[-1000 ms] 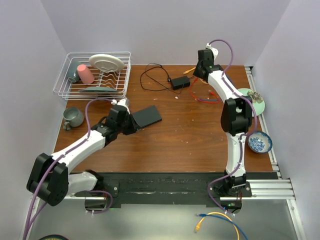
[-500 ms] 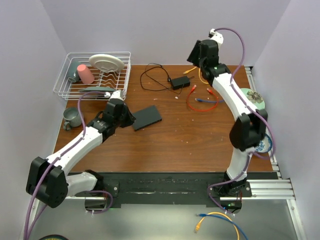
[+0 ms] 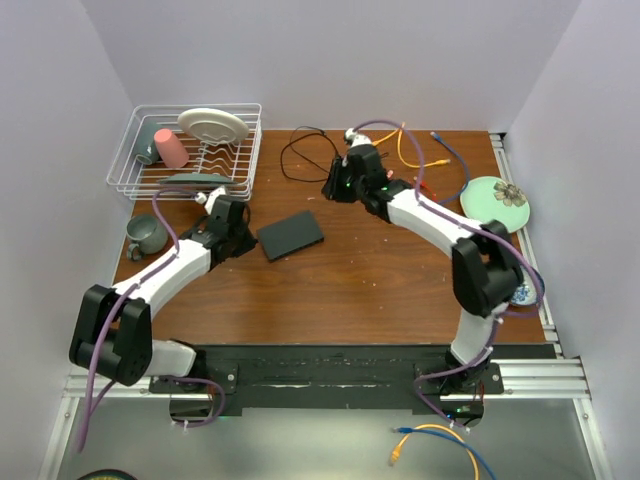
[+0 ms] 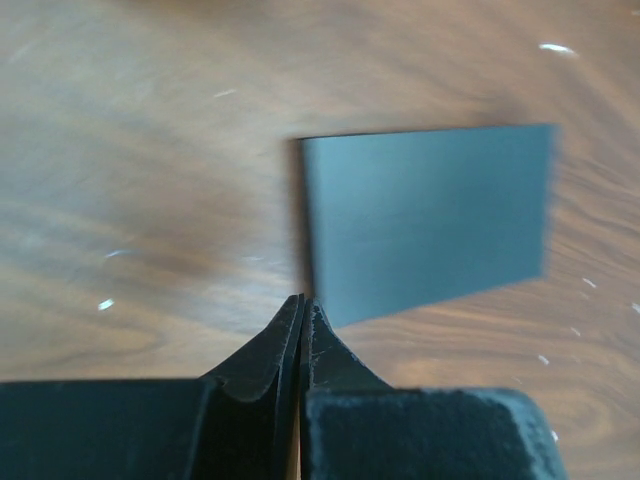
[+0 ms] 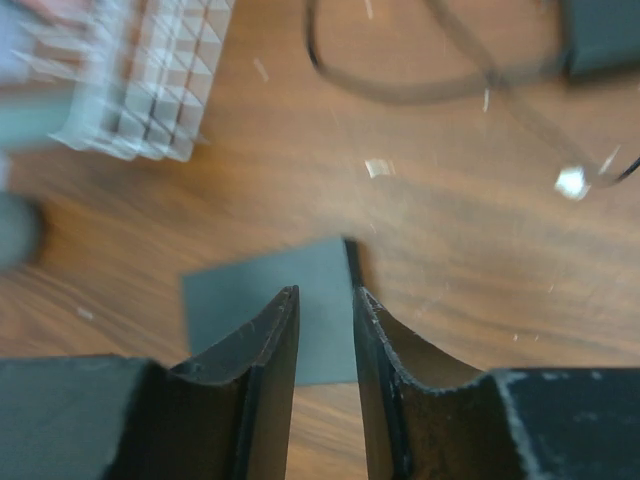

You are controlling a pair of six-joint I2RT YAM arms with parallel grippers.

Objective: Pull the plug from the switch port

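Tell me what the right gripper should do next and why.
Probably ease the right gripper down toward the black box: its jaws stand partly open above the box's edge, and the shut left gripper sits at a corner.

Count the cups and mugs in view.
2. A pink cup lies in the wire dish rack at far left. A grey mug stands on the table on its near side. The grey-blue item beside the pink cup may be a third.
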